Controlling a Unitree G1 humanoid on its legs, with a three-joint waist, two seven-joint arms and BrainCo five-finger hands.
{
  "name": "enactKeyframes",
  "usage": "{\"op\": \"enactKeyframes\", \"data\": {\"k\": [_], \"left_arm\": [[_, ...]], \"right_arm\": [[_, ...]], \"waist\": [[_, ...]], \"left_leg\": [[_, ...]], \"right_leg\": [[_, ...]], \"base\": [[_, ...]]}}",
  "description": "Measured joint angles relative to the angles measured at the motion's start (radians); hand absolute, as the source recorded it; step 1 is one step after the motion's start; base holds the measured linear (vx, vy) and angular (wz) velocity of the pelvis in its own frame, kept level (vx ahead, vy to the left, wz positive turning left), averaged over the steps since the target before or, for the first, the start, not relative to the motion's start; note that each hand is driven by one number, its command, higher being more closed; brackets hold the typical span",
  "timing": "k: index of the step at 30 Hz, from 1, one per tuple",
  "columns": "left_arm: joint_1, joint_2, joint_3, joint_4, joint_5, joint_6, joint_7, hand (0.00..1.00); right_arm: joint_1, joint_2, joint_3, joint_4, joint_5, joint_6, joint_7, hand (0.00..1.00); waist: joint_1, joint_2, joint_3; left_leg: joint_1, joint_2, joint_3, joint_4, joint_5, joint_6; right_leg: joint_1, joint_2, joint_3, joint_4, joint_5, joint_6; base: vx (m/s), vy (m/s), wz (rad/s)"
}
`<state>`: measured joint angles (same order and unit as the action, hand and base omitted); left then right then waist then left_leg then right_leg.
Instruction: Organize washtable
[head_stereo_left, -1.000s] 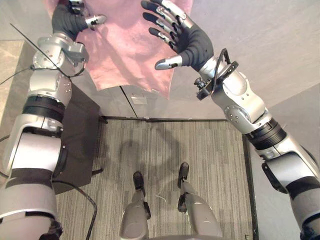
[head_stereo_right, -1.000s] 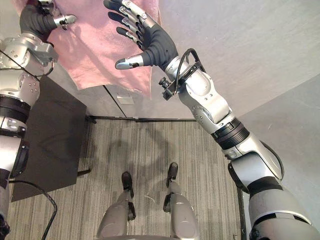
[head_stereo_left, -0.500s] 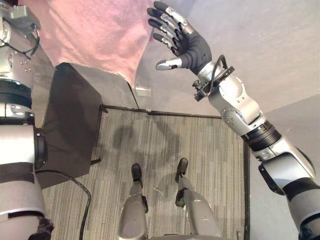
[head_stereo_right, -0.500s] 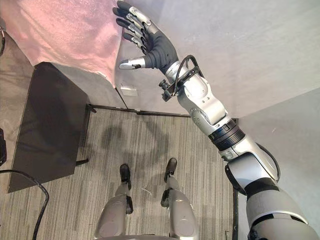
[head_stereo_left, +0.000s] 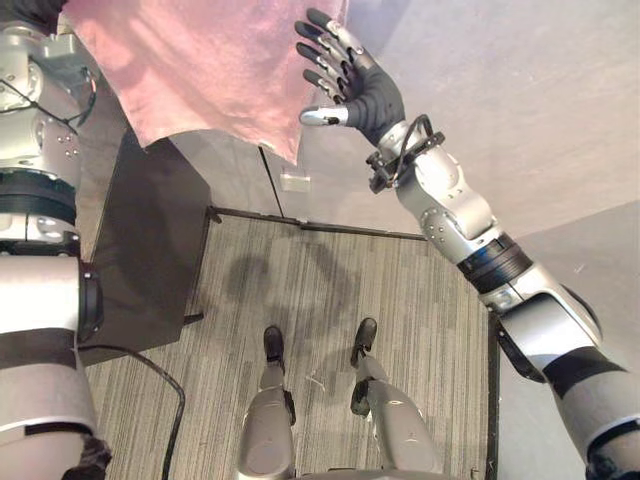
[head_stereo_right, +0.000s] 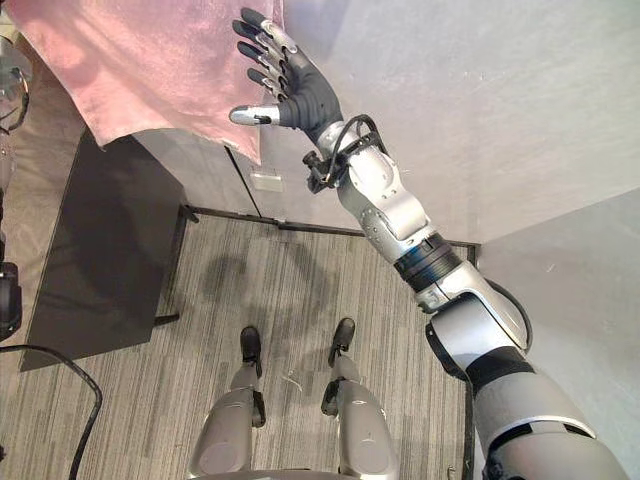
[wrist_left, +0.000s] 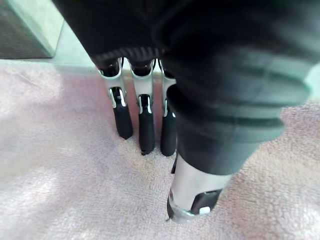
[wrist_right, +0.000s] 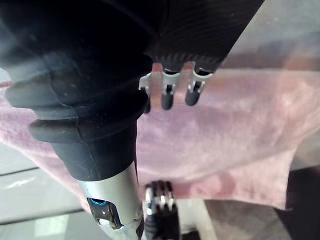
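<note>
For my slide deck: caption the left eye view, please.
Open right hand, fingers spread, beside the edge of a pink towel.

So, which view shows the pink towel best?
The right eye view: the pink towel hangs with lower edge and corner showing, right hand open beside. The left eye view is similar; wrist views show close patches.

The floor (head_stereo_left: 330, 290) is a grey carpet with fine stripes. A thin black skirting (head_stereo_left: 350, 232) runs where it meets the pale grey wall (head_stereo_left: 520, 100). A small white socket (head_stereo_left: 292, 182) sits low on this wall. A black table (head_stereo_left: 150, 250) stands at the left. The light is soft and even.
</note>
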<state>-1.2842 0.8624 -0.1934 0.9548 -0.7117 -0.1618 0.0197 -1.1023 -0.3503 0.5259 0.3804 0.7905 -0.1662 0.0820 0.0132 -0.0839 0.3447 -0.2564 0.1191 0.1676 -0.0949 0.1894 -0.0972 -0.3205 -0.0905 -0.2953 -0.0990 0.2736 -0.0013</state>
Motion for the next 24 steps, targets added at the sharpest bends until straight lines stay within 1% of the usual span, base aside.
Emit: {"op": "enactKeyframes", "data": {"k": [5, 9, 12, 14, 15, 17, 19, 20, 22, 24], "left_arm": [[0.008, -0.027, 0.000, -0.001, 0.009, 0.000, -0.002, 0.00], [0.008, -0.043, -0.002, -0.002, 0.010, 0.000, -0.013, 0.00], [0.008, -0.062, -0.002, -0.002, 0.010, 0.000, -0.019, 0.00], [0.026, -0.065, -0.002, -0.013, 0.009, 0.000, -0.019, 0.00], [0.045, -0.065, -0.001, -0.024, 0.009, 0.000, -0.020, 0.00], [0.091, -0.065, 0.001, -0.046, 0.009, 0.000, -0.022, 0.00], [0.154, -0.064, 0.018, -0.046, 0.009, 0.002, -0.022, 0.00], [0.174, -0.064, 0.028, -0.046, 0.009, 0.002, -0.025, 0.00], [0.233, -0.053, 0.102, -0.046, 0.005, 0.006, -0.039, 0.00], [0.278, -0.049, 0.160, -0.049, -0.011, 0.006, -0.040, 0.00]], "right_arm": [[-0.011, 0.030, -0.001, 0.001, -0.009, 0.000, 0.000, 0.00], [-0.034, 0.081, -0.001, 0.062, -0.014, 0.002, -0.013, 0.00], [-0.055, 0.090, -0.006, 0.080, -0.015, 0.002, -0.019, 0.00], [-0.086, 0.093, -0.025, 0.130, -0.016, 0.002, -0.023, 0.00], [-0.095, 0.090, -0.053, 0.156, -0.017, 0.006, -0.028, 0.00], [-0.099, 0.046, -0.109, 0.183, -0.018, 0.016, -0.052, 0.00], [-0.098, -0.055, -0.185, 0.235, -0.020, 0.019, -0.063, 0.00], [-0.090, -0.077, -0.208, 0.244, -0.020, 0.021, -0.066, 0.00], [-0.031, -0.151, -0.286, 0.243, -0.017, 0.021, -0.088, 0.00], [0.046, -0.171, -0.350, 0.230, -0.015, 0.019, -0.104, 0.00]], "waist": [[0.003, 0.000, 0.000], [0.004, 0.000, 0.000], [0.007, 0.002, -0.001], [0.005, 0.003, -0.002], [0.005, 0.006, -0.003], [0.006, 0.014, -0.007], [0.008, 0.032, -0.009], [0.009, 0.037, -0.011], [0.004, 0.039, -0.013], [0.003, 0.041, -0.013]], "left_leg": [[0.008, -0.001, 0.000, 0.000, 0.000, 0.000], [0.009, -0.001, -0.001, 0.000, 0.000, 0.000], [0.010, -0.001, -0.003, 0.000, 0.001, 0.000], [0.013, -0.002, -0.004, 0.000, 0.001, 0.000], [0.016, -0.003, -0.004, 0.000, 0.001, 0.000], [0.018, -0.007, -0.005, 0.000, 0.001, 0.000], [0.018, -0.017, -0.008, 0.000, 0.004, 0.005], [0.018, -0.019, -0.009, 0.000, 0.004, 0.005], [0.022, -0.019, -0.007, 0.000, 0.003, 0.004], [0.030, -0.016, -0.001, 0.000, 0.003, 0.004]], "right_leg": [[0.007, -0.001, 0.001, 0.000, 0.000, 0.000], [0.007, -0.001, 0.001, 0.000, 0.002, -0.003], [0.010, -0.001, -0.001, 0.000, 0.002, -0.003], [0.014, -0.003, -0.003, 0.000, 0.002, -0.003], [0.017, -0.003, -0.003, 0.000, 0.002, -0.003], [0.021, -0.008, -0.006, 0.000, 0.001, -0.003], [0.024, -0.018, -0.006, 0.000, 0.002, -0.003], [0.025, -0.020, -0.006, 0.000, 0.002, -0.003], [0.029, -0.019, -0.003, 0.000, -0.001, 0.001], [0.031, -0.016, 0.005, 0.000, -0.002, 0.001]], "base": [[-0.06, -0.002, -0.01], [-0.06, -0.007, -0.01], [-0.06, -0.003, 0.02], [-0.06, 0.002, 0.03], [-0.06, 0.007, 0.05], [-0.05, 0.011, 0.06], [-0.06, 0.023, 0.07], [-0.06, 0.019, 0.05], [-0.05, -0.003, -0.01], [-0.04, -0.022, -0.11]]}}
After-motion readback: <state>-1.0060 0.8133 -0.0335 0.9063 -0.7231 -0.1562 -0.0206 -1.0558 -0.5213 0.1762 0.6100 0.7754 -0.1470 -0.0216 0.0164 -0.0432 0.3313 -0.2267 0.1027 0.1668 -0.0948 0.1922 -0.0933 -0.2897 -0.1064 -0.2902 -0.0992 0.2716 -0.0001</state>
